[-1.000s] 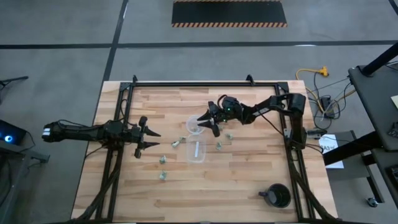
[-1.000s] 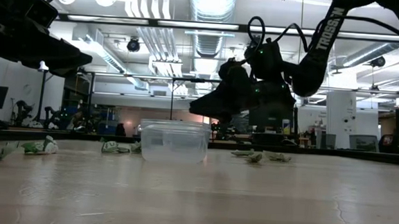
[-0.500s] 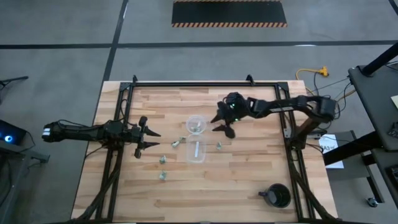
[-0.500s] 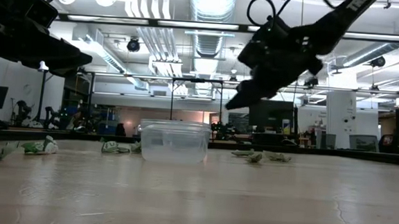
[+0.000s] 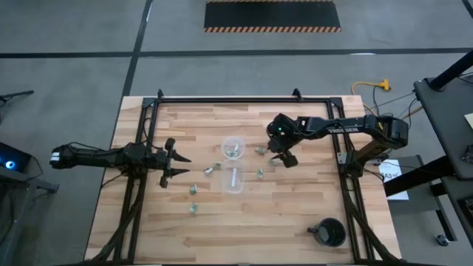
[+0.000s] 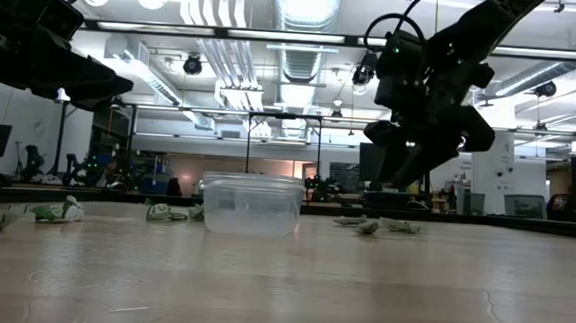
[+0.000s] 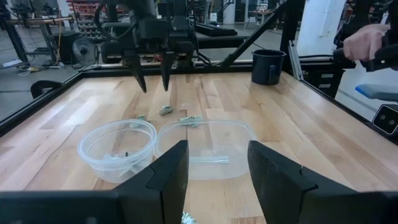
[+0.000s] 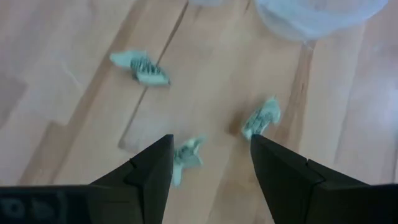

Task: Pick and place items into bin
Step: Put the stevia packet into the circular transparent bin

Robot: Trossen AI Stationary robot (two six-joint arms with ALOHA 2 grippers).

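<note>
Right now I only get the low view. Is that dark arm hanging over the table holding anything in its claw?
Observer: No. The right gripper is open and empty, as its own wrist view shows.
Operator: What is underneath it, then?
Observer: Three small green-and-white items on bare wood, one of them here.
Operator: Where are those meant to go?
Observer: Into the bin, a round clear cup right beside the rectangular container. From above, it already shows something greenish inside.
</note>
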